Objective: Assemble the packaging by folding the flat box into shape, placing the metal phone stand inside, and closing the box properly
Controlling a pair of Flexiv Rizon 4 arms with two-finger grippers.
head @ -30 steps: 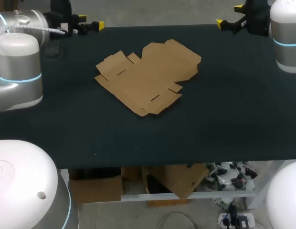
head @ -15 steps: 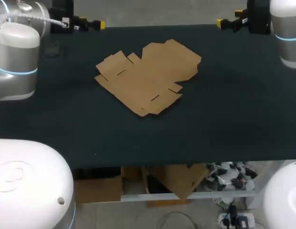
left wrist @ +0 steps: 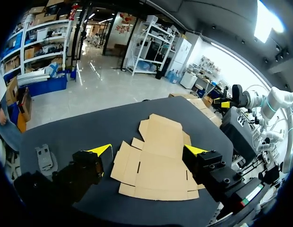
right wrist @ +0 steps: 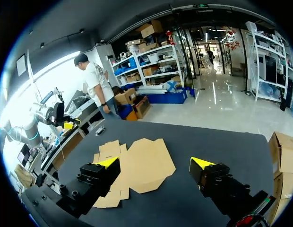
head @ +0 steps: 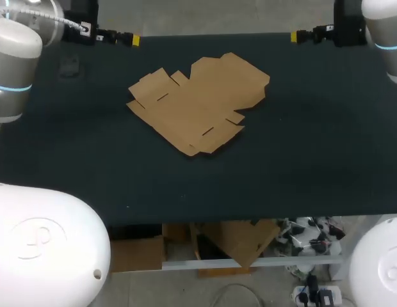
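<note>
The flat brown cardboard box [head: 198, 105] lies unfolded in the middle of the dark table. A small grey metal phone stand [head: 70, 66] rests near the far left corner. My left gripper [head: 131, 39] hovers over the far left edge, open and empty. In its wrist view the gripper [left wrist: 149, 150] looks over the flat box [left wrist: 156, 158], which lies ahead of it, with the stand [left wrist: 44, 157] off to one side. My right gripper [head: 296, 36] hangs over the far right edge, also open and empty. From the right gripper [right wrist: 154, 162] the box [right wrist: 134, 165] is some way ahead.
The dark table top [head: 301, 160] is bare around the cardboard, with wide free room at the front and right. Both arm bases stand at the near corners, outside the work area.
Both arms have drawn slightly back toward the far edge and outward to their sides. The cardboard and the stand have not moved. Both grippers stayed open.
</note>
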